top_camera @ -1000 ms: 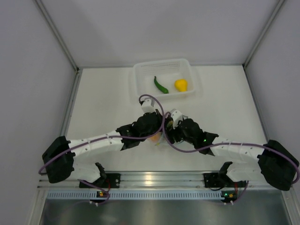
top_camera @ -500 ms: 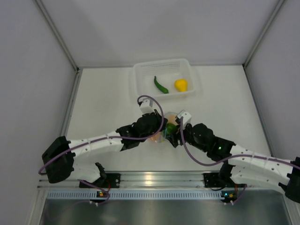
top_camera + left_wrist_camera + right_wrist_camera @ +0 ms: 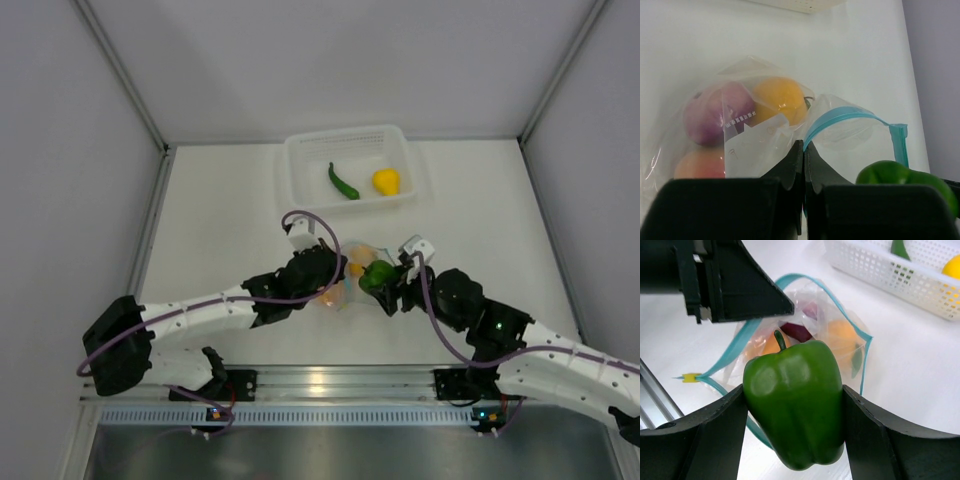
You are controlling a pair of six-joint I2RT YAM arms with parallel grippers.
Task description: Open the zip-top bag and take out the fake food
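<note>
From above, my left hand pinches the zip-top bag on the bench at centre frame; my right hand, just right of it, holds the green pepper outside the mouth; the basket, holding a green chili and a yellow pepper, lies up-frame, so I judge the right arm carries next.

Left wrist: fingers pressed together on film beside the blue zip strip; a purple piece and orange fruits sit inside.

Right wrist: jaws spread around the pepper, stem up; basket upper right.
</note>
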